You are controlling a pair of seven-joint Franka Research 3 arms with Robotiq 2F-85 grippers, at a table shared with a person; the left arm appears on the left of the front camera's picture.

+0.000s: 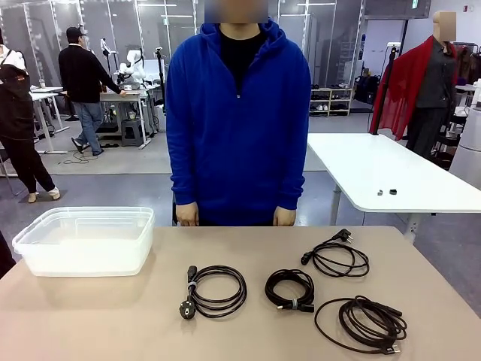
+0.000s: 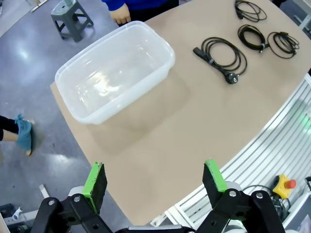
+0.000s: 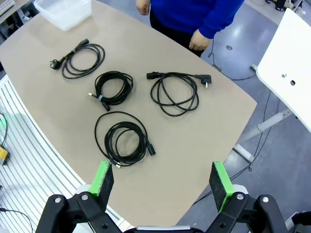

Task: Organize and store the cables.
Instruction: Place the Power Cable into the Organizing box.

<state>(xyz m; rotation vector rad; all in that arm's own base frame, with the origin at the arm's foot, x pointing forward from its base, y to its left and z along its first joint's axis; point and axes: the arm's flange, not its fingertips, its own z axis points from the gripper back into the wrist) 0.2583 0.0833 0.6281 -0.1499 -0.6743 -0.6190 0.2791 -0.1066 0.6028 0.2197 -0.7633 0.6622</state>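
Clear bin point(image 1: 83, 256) sat at the desk's left edge, its floor bare. Four coiled cables point(image 1: 290, 289) lay middle to right, spread from near the far edge toward the near side. Left gripper point(image 2: 154, 182) and right gripper point(image 3: 161, 178) hovered high, jaws spread wide.

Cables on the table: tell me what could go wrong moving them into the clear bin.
The near-right coil is loosely wound, so it may unravel when lifted. The left cable's plug sticks out of its coil and might catch the rim of the clear bin.
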